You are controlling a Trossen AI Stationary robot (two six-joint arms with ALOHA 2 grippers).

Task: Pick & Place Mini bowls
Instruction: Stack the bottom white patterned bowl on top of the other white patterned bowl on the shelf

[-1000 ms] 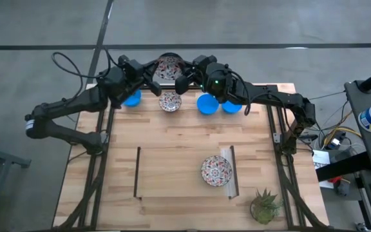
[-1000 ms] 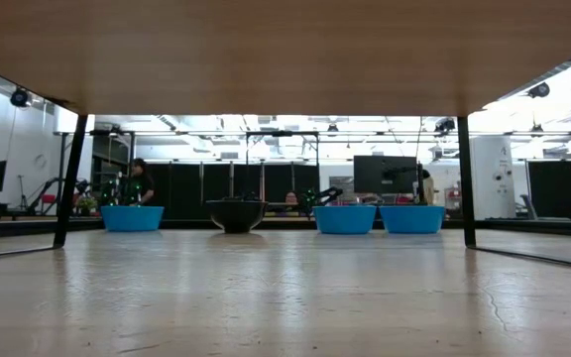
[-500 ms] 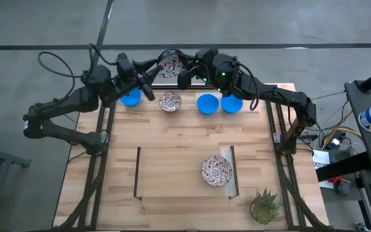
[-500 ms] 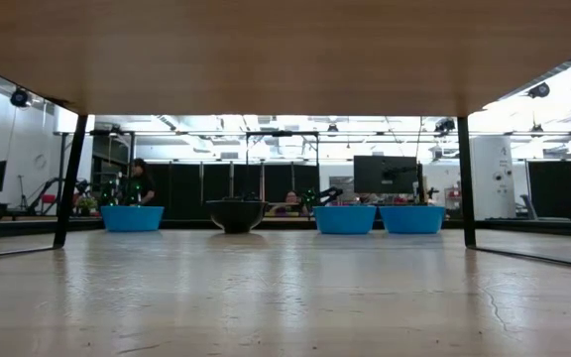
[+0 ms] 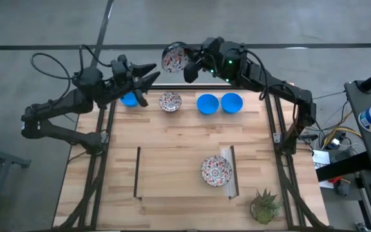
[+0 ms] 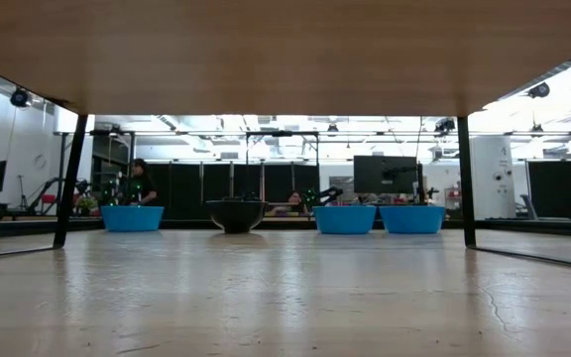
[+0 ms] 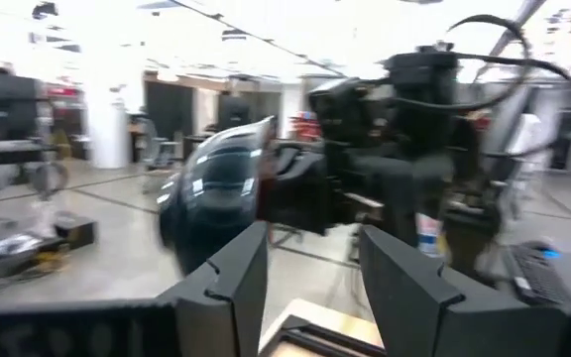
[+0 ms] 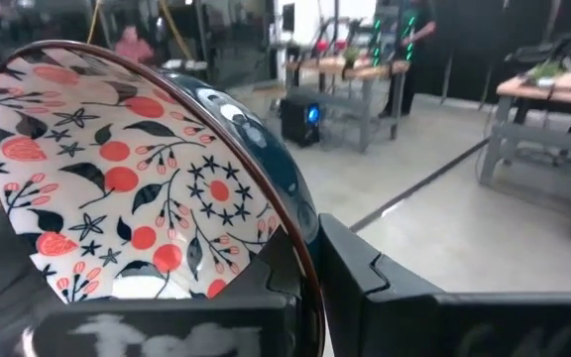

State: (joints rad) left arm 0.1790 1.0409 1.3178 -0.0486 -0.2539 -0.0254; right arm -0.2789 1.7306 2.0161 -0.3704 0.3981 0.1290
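My right gripper (image 5: 187,64) is shut on a white mini bowl with red-and-dark flowers (image 5: 174,58), held in the air beyond the table's far edge. Its dark outer wall (image 7: 216,183) faces my left gripper (image 5: 151,75), which stands open just to its left, touching nothing. Along the far edge rest a blue bowl (image 5: 131,99), a floral bowl (image 5: 170,101) and two more blue bowls (image 5: 207,103) (image 5: 231,102), each on its base. Another floral bowl (image 5: 216,170) sits near the front right. My right gripper pinches the floral bowl's rim (image 8: 303,260), one finger on the patterned inside and the other finger (image 8: 385,288) against the dark outer wall. The fingers come roughly level from the table's right. The bowl is lifted clear and tipped up on edge.
A small green plant (image 5: 265,205) stands at the front right corner. Two dark strips (image 5: 138,173) (image 5: 233,169) frame the middle of the wooden table (image 5: 172,135). In the low view the four far-edge bowls stand in a row (image 6: 345,218).
My left gripper has opened, let go of the floral bowl and drawn back toward the table's left. My right gripper has shut on the bowl's rim and lifted it a little higher beyond the far edge, where the bowl has tipped on edge.
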